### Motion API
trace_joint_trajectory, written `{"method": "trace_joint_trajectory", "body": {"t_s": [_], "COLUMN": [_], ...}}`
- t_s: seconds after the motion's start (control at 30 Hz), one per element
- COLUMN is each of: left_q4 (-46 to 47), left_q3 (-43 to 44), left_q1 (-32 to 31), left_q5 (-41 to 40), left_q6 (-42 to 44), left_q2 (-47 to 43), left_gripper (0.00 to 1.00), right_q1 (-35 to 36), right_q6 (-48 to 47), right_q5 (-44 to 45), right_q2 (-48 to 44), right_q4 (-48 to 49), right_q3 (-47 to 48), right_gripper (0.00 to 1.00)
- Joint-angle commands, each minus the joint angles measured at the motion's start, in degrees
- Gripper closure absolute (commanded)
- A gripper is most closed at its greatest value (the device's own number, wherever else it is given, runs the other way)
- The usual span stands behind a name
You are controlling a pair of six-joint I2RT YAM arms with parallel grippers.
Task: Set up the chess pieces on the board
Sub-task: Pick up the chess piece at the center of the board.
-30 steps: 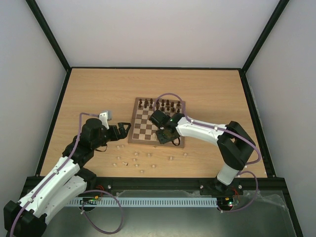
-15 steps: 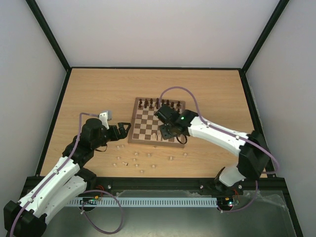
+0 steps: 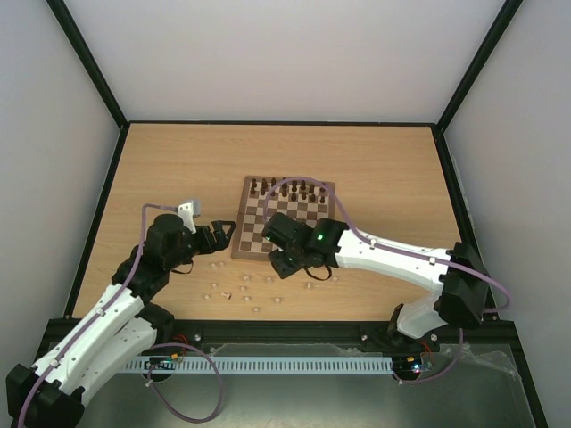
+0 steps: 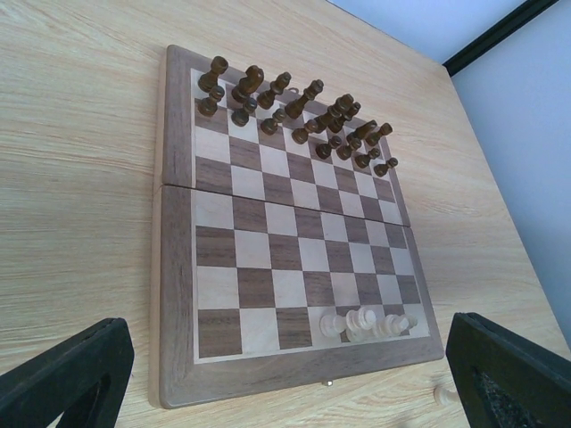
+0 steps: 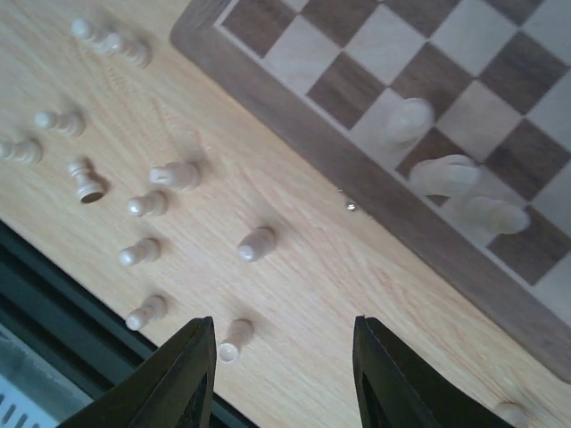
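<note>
The board [image 3: 259, 223] lies mid-table, with dark brown pieces [image 3: 290, 188] on its far rows. A few pale chess pieces [image 4: 366, 323] stand on its near right squares and also show in the right wrist view [image 5: 446, 176]. More pale pieces [image 3: 245, 278] lie loose on the table in front of the board. My right gripper [image 3: 284, 261] is open and empty over the table just off the board's near edge, with loose pale pieces [image 5: 256, 242] below it. My left gripper [image 3: 225, 234] is open and empty beside the board's near left corner.
The wooden table [image 3: 178, 169] is ringed by a black frame, with white walls on three sides. A black rail [image 5: 53, 294] runs along the near table edge close to the loose pieces. One pale piece [image 4: 442, 392] lies by the board's near right corner.
My right gripper has moved from above the board's near rows toward the near left, off the board and over the loose pale pieces. The left arm has not moved.
</note>
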Motion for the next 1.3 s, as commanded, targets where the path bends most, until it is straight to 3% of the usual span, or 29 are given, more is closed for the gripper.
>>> {"method": "trace_joint_trajectory", "body": {"t_s": [0.0, 0.77, 1.27], "left_q4": [-1.1, -2.5, -0.9], "left_q3": [1.0, -0.3, -1.1], "left_q1": [0.2, 0.2, 0.2], "left_q5": [-0.7, -1.2, -0.8], "left_q6": [-0.1, -0.9, -0.8], "left_q2": [-1.0, -3.7, -2.3], "left_gripper": [0.01, 0.01, 0.01], "right_q1": [2.8, 5.0, 5.1], "right_q6": [1.0, 0.7, 1.4], "right_q5": [-2.2, 2.2, 0.5], "right_q2": [2.9, 18.8, 20.5], "right_q4": [0.5, 0.1, -0.6], "right_q3": [1.7, 7.9, 4.9], "right_gripper": [0.57, 0.62, 0.70]}}
